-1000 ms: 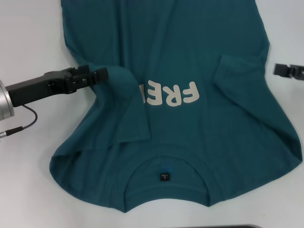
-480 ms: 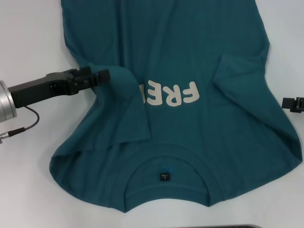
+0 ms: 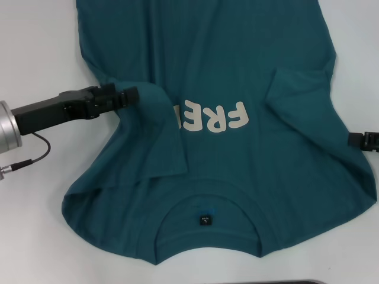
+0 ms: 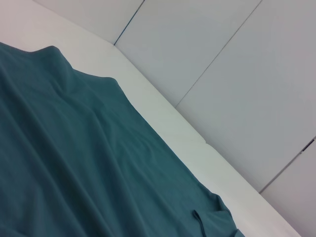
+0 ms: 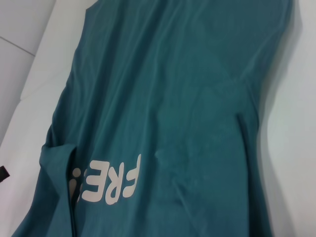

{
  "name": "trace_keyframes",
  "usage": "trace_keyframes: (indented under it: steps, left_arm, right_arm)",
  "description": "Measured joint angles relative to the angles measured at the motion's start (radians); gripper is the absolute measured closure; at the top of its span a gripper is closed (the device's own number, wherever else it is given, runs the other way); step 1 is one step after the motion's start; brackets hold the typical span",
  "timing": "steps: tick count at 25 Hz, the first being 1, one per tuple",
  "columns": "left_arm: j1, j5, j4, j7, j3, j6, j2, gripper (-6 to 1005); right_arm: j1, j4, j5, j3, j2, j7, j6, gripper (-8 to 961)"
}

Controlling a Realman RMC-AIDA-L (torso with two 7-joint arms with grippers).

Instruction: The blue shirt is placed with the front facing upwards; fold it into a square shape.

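Note:
The blue shirt (image 3: pixel 237 171) lies front up on the white table, collar and black label (image 3: pixel 205 220) nearest me, white letters "FRE" (image 3: pixel 216 117) showing. Its left sleeve (image 3: pixel 157 136) is folded in over the chest and covers part of the lettering. The right sleeve (image 3: pixel 296 89) is folded in too. My left gripper (image 3: pixel 129 94) touches the raised edge of the left fold. My right gripper (image 3: pixel 361 141) pokes in at the shirt's right edge, beside the cloth. The right wrist view shows the shirt (image 5: pixel 173 123) from the side; the left wrist view shows its cloth (image 4: pixel 74 163) close up, with the table and wall panels beyond.
The white table (image 3: pixel 41 225) shows bare to the left and right of the shirt. A grey cable (image 3: pixel 32 155) hangs from my left arm. A dark edge (image 3: pixel 284 282) lies at the table's near side. Pale wall panels (image 4: pixel 237 89) stand beyond the table.
My right gripper has come down along the shirt's right edge toward me. My left gripper has crept a little to the right against the folded sleeve. The shirt itself looks unchanged.

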Motion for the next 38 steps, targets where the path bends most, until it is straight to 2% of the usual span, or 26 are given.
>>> trace_keyframes:
  steps: [15,18,24,34,38]
  left_arm:
    - [0.004,0.000,0.000,0.000,0.001,-0.004,0.003,114]
    - [0.003,0.000,0.000,0.000,0.001,-0.005,0.003,114]
    - [0.003,0.000,0.000,0.000,0.001,-0.006,0.001,114]
    - [-0.002,-0.003,0.002,-0.001,0.001,-0.009,-0.001,113]
    - [-0.002,-0.006,0.002,-0.002,0.001,-0.009,-0.001,113]
  right_arm:
    - [0.033,-0.030,-0.012,-0.005,0.024,-0.043,-0.051,393]
    - [0.034,-0.030,-0.013,-0.006,0.025,-0.048,-0.050,639]
    - [0.036,-0.030,-0.013,-0.007,0.026,-0.071,-0.008,873]
    - [0.048,-0.023,-0.013,-0.037,0.027,-0.099,0.067,946]
    - [0.058,-0.027,-0.013,-0.074,0.022,-0.086,0.078,927]
